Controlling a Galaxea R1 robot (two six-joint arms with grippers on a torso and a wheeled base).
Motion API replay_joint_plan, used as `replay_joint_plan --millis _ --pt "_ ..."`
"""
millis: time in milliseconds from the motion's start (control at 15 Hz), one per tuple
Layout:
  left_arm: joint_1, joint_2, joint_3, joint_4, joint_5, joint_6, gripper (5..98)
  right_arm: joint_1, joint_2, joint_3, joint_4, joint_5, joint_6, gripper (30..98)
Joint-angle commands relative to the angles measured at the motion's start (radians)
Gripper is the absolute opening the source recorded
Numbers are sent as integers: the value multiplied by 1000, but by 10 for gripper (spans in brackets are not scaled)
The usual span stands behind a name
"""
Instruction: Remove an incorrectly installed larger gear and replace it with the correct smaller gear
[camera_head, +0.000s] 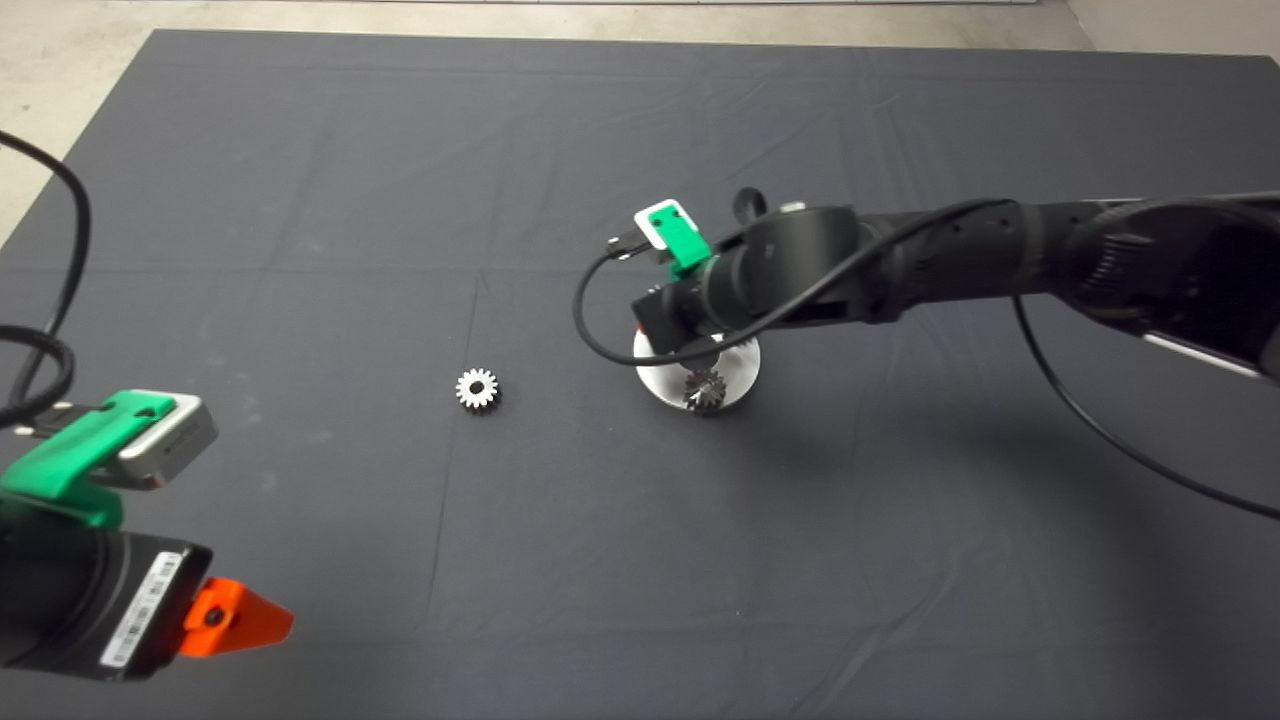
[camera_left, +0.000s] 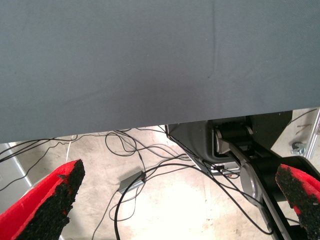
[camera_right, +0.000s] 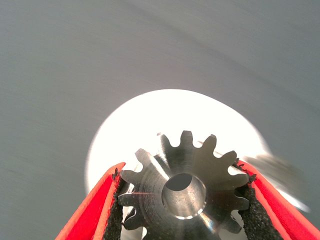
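Note:
My right gripper (camera_right: 181, 170) is shut on the larger gear (camera_right: 182, 187), a shiny steel gear with flared teeth and a central hole. It holds the gear over a round silver base (camera_right: 170, 115). In the head view the right gripper (camera_head: 690, 360) reaches in from the right over the base (camera_head: 740, 365), and the larger gear (camera_head: 704, 390) is hidden behind the gripper. I cannot tell whether the gear touches the base. The smaller gear (camera_head: 477, 389), with straight teeth, lies flat on the mat left of the base. My left gripper (camera_head: 235, 620) is parked at the lower left, open and empty.
The dark mat (camera_head: 640, 560) covers the table. A blurred metal part (camera_right: 274, 167) sits at the base's rim. The left wrist view shows the mat's edge (camera_left: 150, 125) and the floor with several cables (camera_left: 130, 185) and a black stand (camera_left: 240, 145).

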Motion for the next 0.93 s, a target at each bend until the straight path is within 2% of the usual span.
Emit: replay_joint_plan --millis 0,133,333,400,467,533,600,667,733,867 --pt "-6 32 1 15 20 -4 982 91 -108 92 93 -33 15 511" --pt "-6 35 -16 86 22 -3 982 142 -158 151 137 -41 15 511" --pt "4 33 -43 249 25 4 982 183 -243 234 205 -41 13 511" --pt "37 35 -61 278 23 6 982 184 -288 276 215 -41 13 511" --pt "91 36 -70 318 22 14 982 183 -334 324 218 -41 15 511" --pt "147 38 -68 402 17 31 982 184 -388 374 218 -42 15 511" --pt "188 46 -74 456 17 34 982 183 -431 407 219 -42 15 511" --pt "226 64 -95 483 19 36 982 183 -476 445 219 -42 15 511" --pt "239 88 -130 486 19 37 982 178 -511 477 218 -42 15 511" --pt "241 138 -173 490 20 36 982 164 -546 491 218 -42 15 511"
